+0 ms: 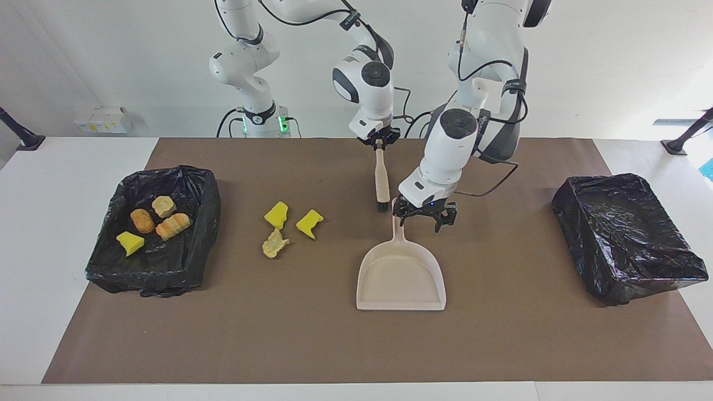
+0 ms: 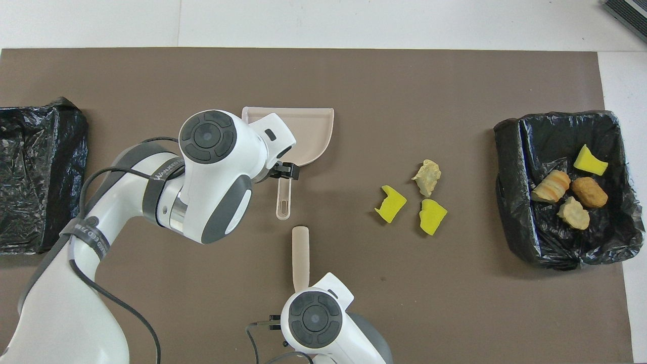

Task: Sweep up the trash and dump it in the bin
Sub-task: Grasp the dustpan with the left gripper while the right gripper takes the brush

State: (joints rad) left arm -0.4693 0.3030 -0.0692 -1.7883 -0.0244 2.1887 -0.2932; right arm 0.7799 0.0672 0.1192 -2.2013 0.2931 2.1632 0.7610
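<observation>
Three pieces of trash lie on the brown mat: two yellow sponge bits point(image 1: 277, 215) point(image 1: 309, 223) and a tan lump point(image 1: 275, 243); in the overhead view they are the sponge bits point(image 2: 390, 204) point(image 2: 432, 216) and the lump point(image 2: 427, 177). Several more pieces point(image 1: 164, 207) lie in the black-bagged bin point(image 1: 106, 223) at the right arm's end. My right gripper point(image 1: 379, 139) is shut on the handle end of the beige hand brush point(image 1: 381, 178). My left gripper point(image 1: 425, 216) is open, low over the handle of the beige dustpan point(image 1: 401, 278), which lies flat on the mat.
A second black-bagged bin point(image 1: 624, 234) stands at the left arm's end and shows nothing inside. The brush point(image 2: 301, 253) and the dustpan point(image 2: 311, 136) lie mid-table; the loose trash is between them and the bin point(image 2: 510, 151) with trash.
</observation>
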